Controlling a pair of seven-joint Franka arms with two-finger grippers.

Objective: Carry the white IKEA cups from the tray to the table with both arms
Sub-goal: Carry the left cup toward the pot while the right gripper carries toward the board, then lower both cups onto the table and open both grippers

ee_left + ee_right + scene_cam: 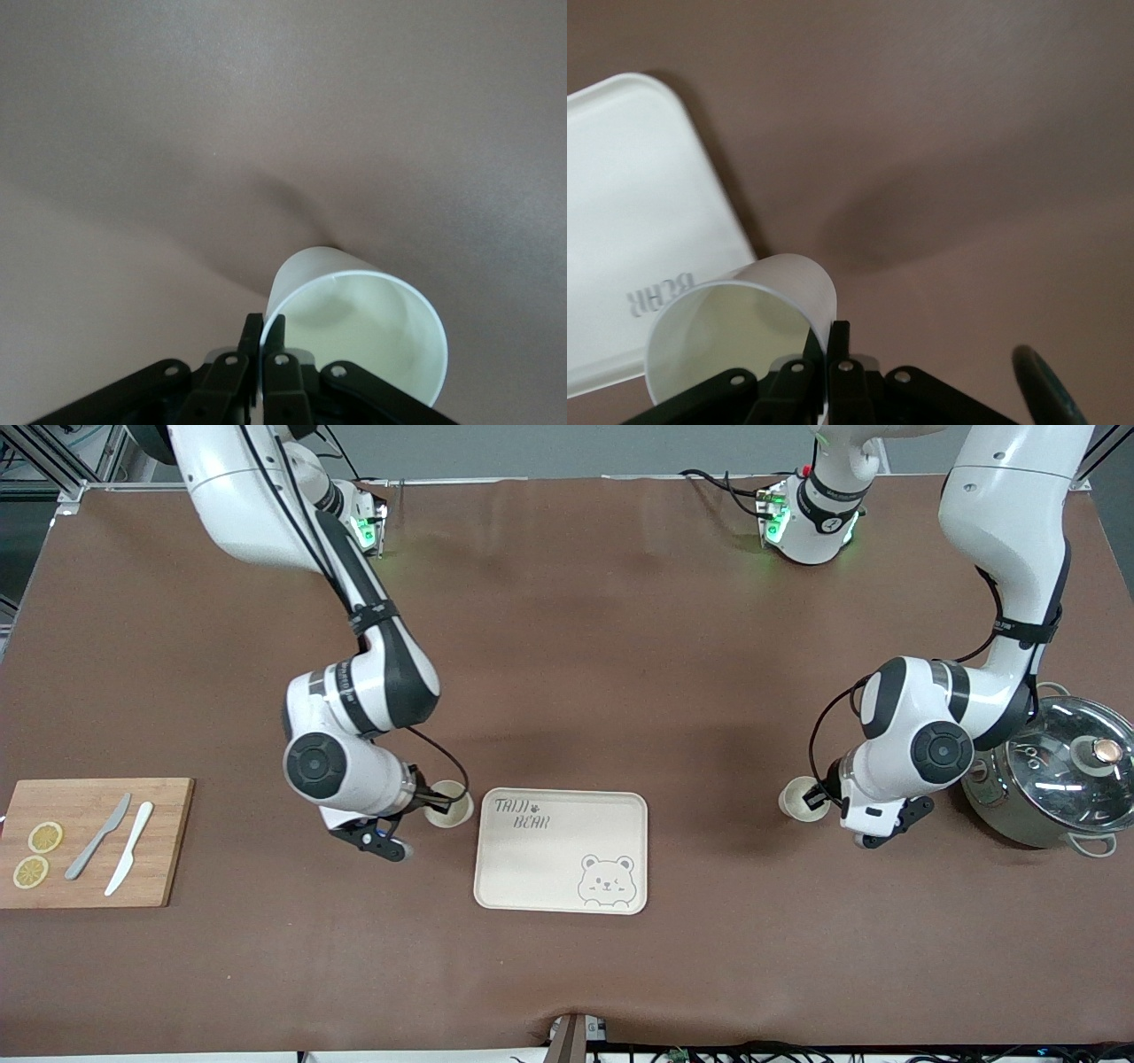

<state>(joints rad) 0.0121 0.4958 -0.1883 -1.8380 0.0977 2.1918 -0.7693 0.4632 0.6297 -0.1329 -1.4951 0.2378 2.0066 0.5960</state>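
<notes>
1. Now we see the tray (562,850) bare of cups, lying on the table (620,646) between the two arms.
2. We find the right gripper (428,794) low beside the tray's corner toward the right arm's end, its fingers pinched shut on the rim wall of one white cup (449,804). In the right wrist view, one finger sits inside the cup (740,323) and one outside, with the tray's edge (638,221) just beside it.
3. We find the left gripper (827,793) toward the left arm's end, well apart from the tray and near a steel pot (1054,779) with a glass lid. It is likewise clamped on the rim of the second white cup (802,797); the left wrist view shows this cup (354,328) upright over bare table.
4. The relation that matters: each cup hangs directly at its own gripper's fingertips, long axis vertical, mouth upward. We cannot tell whether the left cup's base already touches the surface.
5. We judge that the step in hand is release for the left gripper: it needs only to settle its cup, open, then rise straight up so that the inner finger clears the rim; the right gripper is still carrying its cup.
6. Elsewhere, a wooden cutting board (93,841) carries two knives and lemon slices.
</notes>
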